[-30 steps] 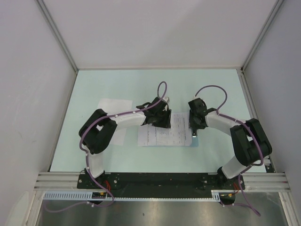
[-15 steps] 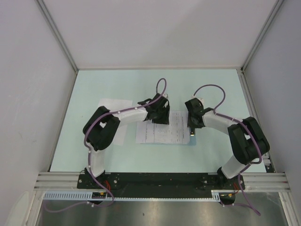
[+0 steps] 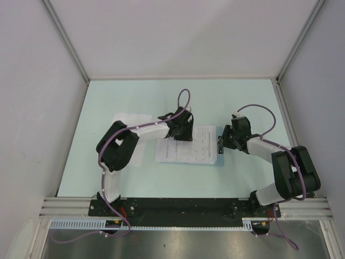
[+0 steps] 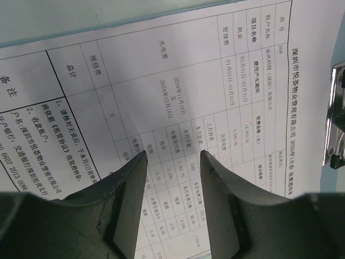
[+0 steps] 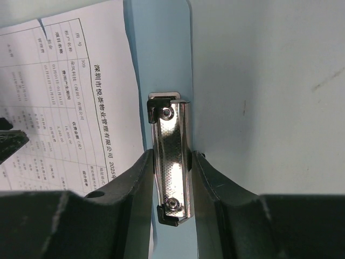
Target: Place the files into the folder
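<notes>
The files (image 3: pixel 188 151) lie face up in the middle of the worktop (image 3: pixel 135 97) — a printed sheet of tables and small black text, flat on top of the folder (image 5: pixel 161 48), whose pale-blue plastic shows as a strip past the sheet's right edge. On that strip sits a metal clip (image 5: pixel 171 135), just beside the paper's edge. The right gripper (image 5: pixel 172 156) is closed in on it, a finger pressed against each long side of the clip. Over the sheet's middle, the left gripper (image 4: pixel 173 156) hangs with its fingers spread apart above the printed table — whether the tips touch the paper, I cannot tell. Out to the left, a blank-looking sheet (image 3: pixel 129 120) lies on the worktop, partly hidden under the left arm, apart from the folder.
</notes>
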You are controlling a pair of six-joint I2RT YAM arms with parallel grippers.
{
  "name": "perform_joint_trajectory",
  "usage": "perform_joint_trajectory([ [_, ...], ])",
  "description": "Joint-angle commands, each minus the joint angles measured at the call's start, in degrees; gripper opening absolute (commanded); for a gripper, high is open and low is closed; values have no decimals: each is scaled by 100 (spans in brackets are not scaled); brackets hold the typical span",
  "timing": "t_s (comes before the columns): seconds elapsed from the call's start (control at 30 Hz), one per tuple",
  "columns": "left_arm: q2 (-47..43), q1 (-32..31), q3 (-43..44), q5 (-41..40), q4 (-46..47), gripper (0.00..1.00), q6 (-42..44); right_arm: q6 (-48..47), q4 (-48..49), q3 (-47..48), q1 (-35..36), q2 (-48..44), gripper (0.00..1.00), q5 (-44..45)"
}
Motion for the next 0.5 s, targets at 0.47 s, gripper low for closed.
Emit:
perform_joint_trajectory([
  [0.47, 751, -237, 236, 636, -32, 52, 28, 516, 762, -660, -432, 101, 0, -1629],
])
